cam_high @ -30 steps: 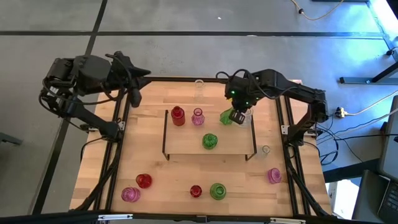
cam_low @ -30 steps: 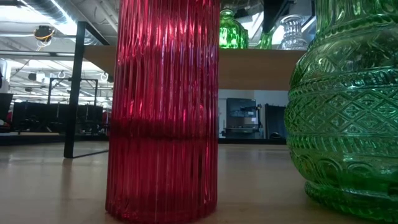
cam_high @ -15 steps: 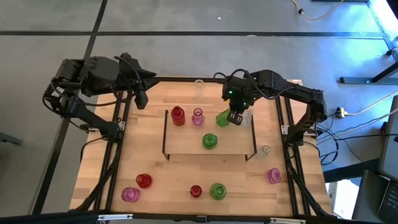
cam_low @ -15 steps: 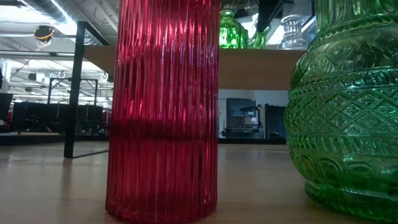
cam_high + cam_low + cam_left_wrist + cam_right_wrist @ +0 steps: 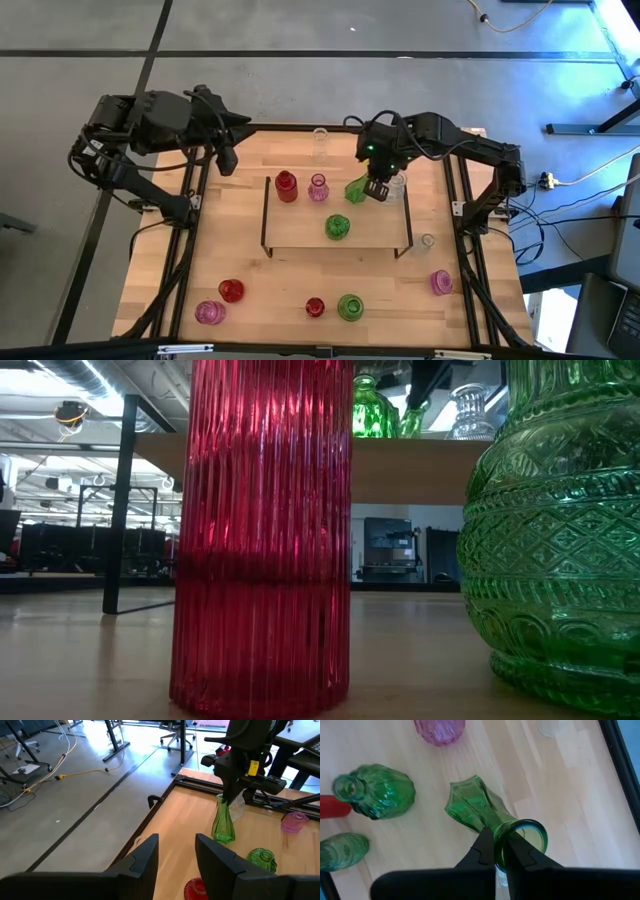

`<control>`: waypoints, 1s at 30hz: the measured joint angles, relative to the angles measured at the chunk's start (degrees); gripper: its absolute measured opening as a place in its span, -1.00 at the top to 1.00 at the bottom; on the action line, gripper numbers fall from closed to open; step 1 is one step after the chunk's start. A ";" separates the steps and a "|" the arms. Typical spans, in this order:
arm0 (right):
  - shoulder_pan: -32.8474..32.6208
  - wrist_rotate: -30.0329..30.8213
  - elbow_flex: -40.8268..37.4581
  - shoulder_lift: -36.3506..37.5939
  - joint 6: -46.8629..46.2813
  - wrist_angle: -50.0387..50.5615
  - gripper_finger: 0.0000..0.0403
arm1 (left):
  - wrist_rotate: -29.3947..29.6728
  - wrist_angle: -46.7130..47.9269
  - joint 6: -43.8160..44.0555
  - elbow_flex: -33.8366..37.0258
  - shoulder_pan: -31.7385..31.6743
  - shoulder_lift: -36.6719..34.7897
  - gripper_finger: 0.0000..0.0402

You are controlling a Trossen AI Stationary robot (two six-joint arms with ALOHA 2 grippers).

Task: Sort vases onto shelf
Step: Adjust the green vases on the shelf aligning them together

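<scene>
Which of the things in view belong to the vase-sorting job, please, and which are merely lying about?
Job: right gripper shut on the green bottle vase; shelf carrying red vase, pink vase, round green vase; other vases on the table.

Lying about: yellow cable and office chairs on the floor.

The shelf is a low light-wood platform on thin black legs, standing mid-tabletop. On it stand a red vase, a pink vase just beside it, and a round green vase nearer the front edge. A slim green bottle-shaped vase is over the shelf's back right part, tilted, its rim pinched by the right tool. A clear vase stands behind the shelf, another clear one to its right. Along the tabletop's front stand a pink, a red, a small red, a green and a pink vase.
</scene>
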State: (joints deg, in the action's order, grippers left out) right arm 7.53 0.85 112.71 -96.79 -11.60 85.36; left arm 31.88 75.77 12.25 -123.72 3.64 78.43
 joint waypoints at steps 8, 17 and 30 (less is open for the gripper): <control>0.00 -0.43 0.00 0.00 0.10 -0.02 0.92 | 0.02 0.00 0.00 0.00 0.00 -0.02 0.40; -0.02 -0.46 0.00 0.04 0.09 -0.05 0.73 | 0.02 0.02 -0.44 0.00 0.00 -0.02 0.40; -0.02 -3.93 0.00 0.06 0.13 -2.87 0.76 | 0.05 0.02 -0.85 0.00 0.00 -0.02 0.40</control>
State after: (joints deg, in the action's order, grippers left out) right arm 7.51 -3.08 112.71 -96.73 -11.46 82.50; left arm 31.94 75.79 11.40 -123.72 3.64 78.41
